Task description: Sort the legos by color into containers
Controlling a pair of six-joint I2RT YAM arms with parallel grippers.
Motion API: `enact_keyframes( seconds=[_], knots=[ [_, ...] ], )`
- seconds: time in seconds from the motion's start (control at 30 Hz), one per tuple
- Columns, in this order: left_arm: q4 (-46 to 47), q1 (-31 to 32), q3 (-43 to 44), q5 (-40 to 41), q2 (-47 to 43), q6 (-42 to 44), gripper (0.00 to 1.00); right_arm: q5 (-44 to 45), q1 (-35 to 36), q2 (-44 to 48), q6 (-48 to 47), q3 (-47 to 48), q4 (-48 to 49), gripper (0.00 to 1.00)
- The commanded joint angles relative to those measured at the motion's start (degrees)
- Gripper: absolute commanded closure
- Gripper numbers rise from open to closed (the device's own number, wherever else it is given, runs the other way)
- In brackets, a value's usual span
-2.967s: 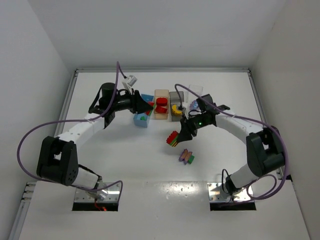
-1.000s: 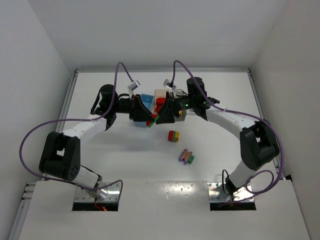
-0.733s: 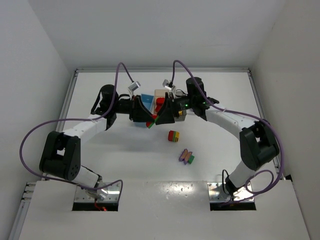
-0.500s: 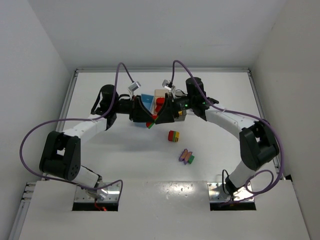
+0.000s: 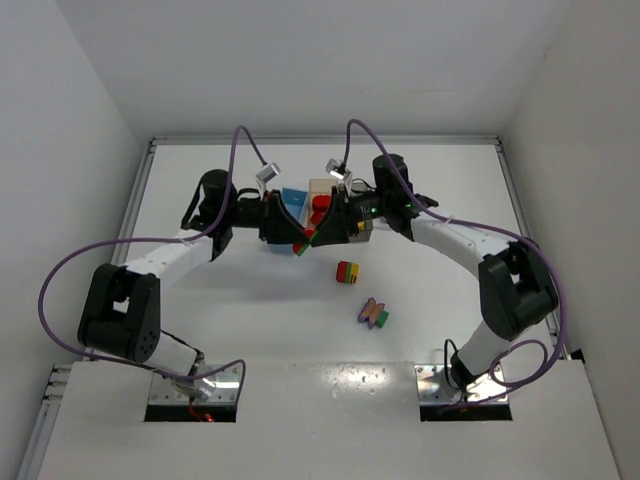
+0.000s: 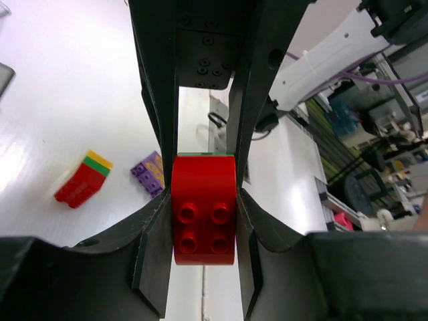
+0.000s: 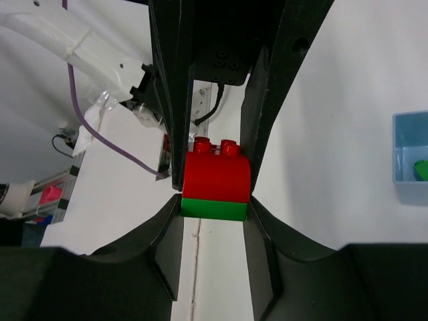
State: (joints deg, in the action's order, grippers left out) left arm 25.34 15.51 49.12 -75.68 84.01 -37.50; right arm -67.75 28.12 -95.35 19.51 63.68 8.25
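— Where is the piece being handled?
— A red-and-green brick is held above the table in the middle of the scene. It sits just near of the row of bins, caught between the two hands, which meet tip to tip

— What is the left hand doing?
— The left hand is closed narrow on the red half. Its wrist view looks straight at the four studs, with a thin green edge at the far end

— And the right?
— The right hand grips the same brick from the opposite end, its fingers against the green base. The studs point away from its camera

— Anything lying on the table?
— A striped stack of red, yellow and green lies near of the hands and a little to the right. Nearer again is a small cluster of purple, yellow and green, apart from the stack

— And the bins?
— The light blue bin shows just far of the hands. To its right the pale orange bin holds red pieces. The arms cover much of the row. In the right wrist view a green brick lies in the blue one
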Motion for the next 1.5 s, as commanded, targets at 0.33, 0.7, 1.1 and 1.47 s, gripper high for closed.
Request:
enact_keyframes(
  seconds=[0.33,0.7,1.1,1.47],
  knots=[
    [27.8,-6.0,-4.3,10.1,-1.6,-17.5,0.62,-5.2,0.1,4.5,-11.5,-1.0,-8.5,0.98],
    [-6.1,-4.8,3.4,21.6,-2.3,6.5,0.68,7.9,-4.8,8.4,-19.2,-5.3,-17.4,0.98],
    [-21.9,7.8,10.1,52.6,-2.0,18.6,0.7,33.1,-10.3,11.3,-7.9,-8.4,-9.3,0.98],
    [-22.4,9.5,20.9,56.6,14.4,17.4,0.66,35.9,-13.8,13.0,-6.6,-8.4,-8.7,0.98]
  ],
)
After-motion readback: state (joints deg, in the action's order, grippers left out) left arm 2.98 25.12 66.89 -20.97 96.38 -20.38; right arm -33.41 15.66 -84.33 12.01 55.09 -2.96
